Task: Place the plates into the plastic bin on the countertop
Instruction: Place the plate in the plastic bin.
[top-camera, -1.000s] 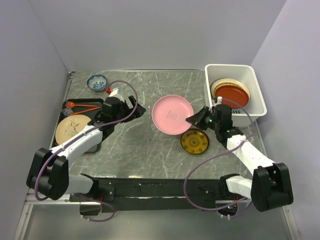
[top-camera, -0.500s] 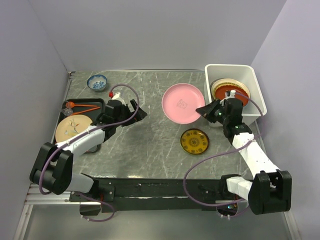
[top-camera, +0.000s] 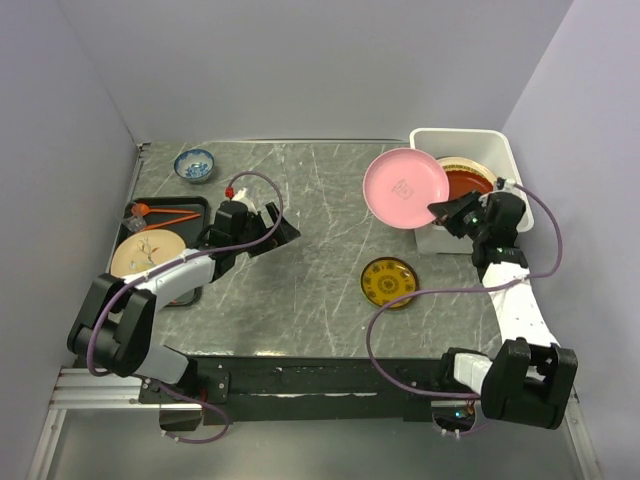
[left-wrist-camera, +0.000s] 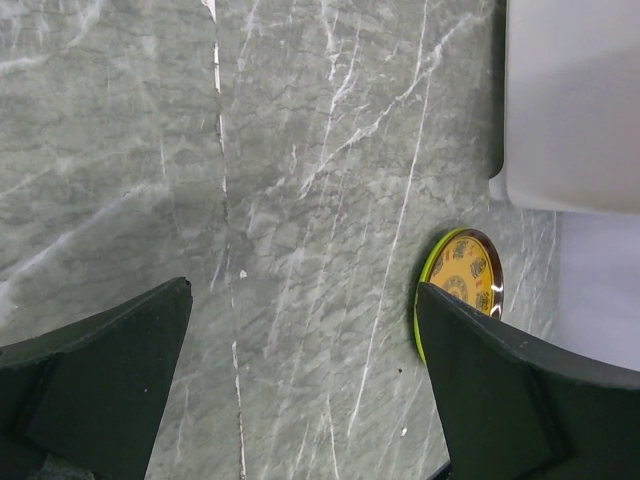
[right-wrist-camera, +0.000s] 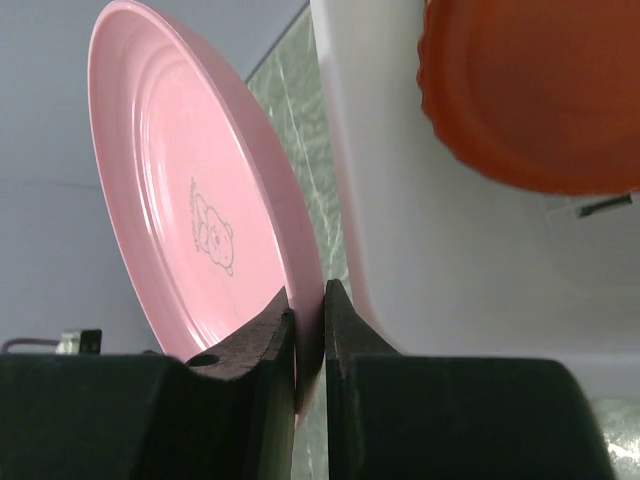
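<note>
Top view: my right gripper (top-camera: 441, 212) clenched pink plate (top-camera: 405, 187) by its rim, tilted beside the left wall of plastic bin (top-camera: 462, 134), likely to clear it; my left gripper (top-camera: 282, 226) gaped, idle; left wrist: yellow plate (left-wrist-camera: 460, 285) lay on countertop (left-wrist-camera: 300, 150); right wrist: red-orange plate (right-wrist-camera: 540, 90) sat binned.

The top external camera looks down from above the near edge over the whole bench (top-camera: 300, 290). The left wrist camera faces the bench closely, sharing the yellow plate (left-wrist-camera: 462, 285) with that view. The right wrist camera, behind the right tool (right-wrist-camera: 308, 300), shares the pink plate (right-wrist-camera: 200, 220) and bin (right-wrist-camera: 400, 200).
</note>
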